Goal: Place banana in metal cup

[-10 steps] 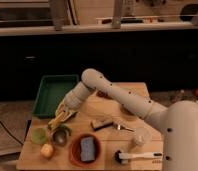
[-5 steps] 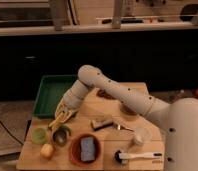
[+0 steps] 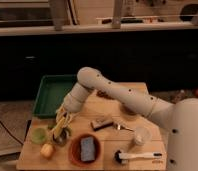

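Gripper (image 3: 63, 120): directly above the metal cup (image 3: 62, 137), at the near left of the tabletop (image 3: 108, 139); it grips the banana.
Banana (image 3: 56, 131): pale streak at the cup's left rim, merging with the gripper; in the cup or over it is unclear.
Left of cup: light-green cup (image 3: 39, 134).
Front-left: round yellow fruit (image 3: 47, 150).
Right: red bowl (image 3: 85, 149).
Behind: green tray (image 3: 52, 92).
Far right: clear cup (image 3: 141, 135), brush (image 3: 137, 156).
The gripper hides the cup's rear rim.

Logged pale-yellow curved banana (image 3: 59, 128) near-upright at gripper (image 3: 62, 121), lower end over dull dark-grey metal cup (image 3: 63, 138), upright, front-left on table (image 3: 108, 136).
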Robot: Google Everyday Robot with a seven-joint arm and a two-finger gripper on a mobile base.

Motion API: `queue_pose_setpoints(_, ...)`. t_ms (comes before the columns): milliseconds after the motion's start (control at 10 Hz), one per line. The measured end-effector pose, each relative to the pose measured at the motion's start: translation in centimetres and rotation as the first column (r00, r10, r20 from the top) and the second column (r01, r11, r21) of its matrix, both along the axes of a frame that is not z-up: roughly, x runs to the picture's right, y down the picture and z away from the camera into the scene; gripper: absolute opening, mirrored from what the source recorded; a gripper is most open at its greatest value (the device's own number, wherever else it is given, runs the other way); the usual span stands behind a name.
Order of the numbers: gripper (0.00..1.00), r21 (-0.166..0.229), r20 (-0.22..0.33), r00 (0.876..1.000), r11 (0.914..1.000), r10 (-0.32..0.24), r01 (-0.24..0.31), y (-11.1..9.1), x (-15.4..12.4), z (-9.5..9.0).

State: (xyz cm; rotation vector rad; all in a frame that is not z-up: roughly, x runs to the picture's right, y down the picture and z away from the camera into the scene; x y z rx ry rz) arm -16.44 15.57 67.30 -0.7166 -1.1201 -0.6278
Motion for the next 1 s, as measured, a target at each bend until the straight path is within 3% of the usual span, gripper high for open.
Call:
queue_pose_setpoints(400,0.02,-0.024,-0.044,0.999,0.9993,-0.031,0.030,0.8,1.0,-0.1)
queue_pose_setpoints(500,0.08,-0.026,-0.061,0.998,0.9991,-0.036,0.034,1.0,1.1,0.0)
queue_pose_setpoints(1000,0.60,-0.025,-0.082,0.996,0.9994,-0.028,0.026,0.9,1.2,1.0)
